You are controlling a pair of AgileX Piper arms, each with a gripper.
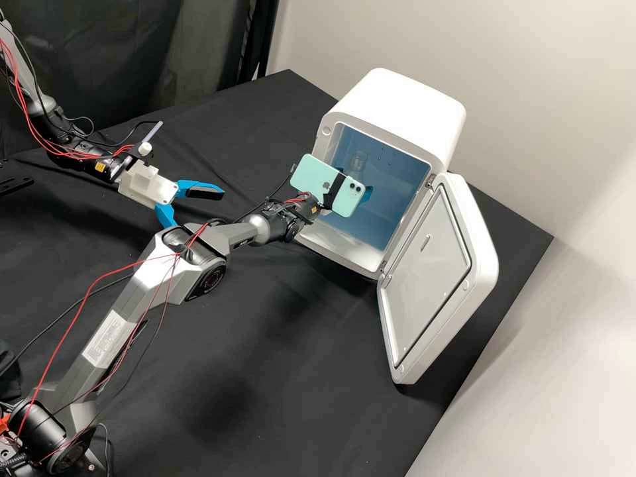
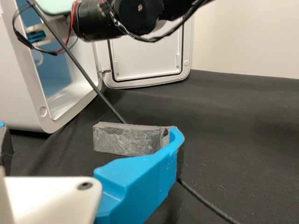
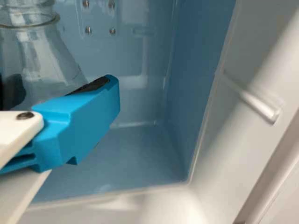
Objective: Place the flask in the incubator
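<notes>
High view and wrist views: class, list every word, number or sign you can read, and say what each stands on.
No text is readable.
Label on the right arm: print too small to read.
Incubator, door, flask: no words, numbers or signs to be made out.

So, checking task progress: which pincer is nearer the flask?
Right. The right pincer grips the flask inside the incubator; the left pincer hangs open over the bench, outside it.

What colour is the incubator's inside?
Light blue. The incubator lining shows best in the right wrist view.
</notes>
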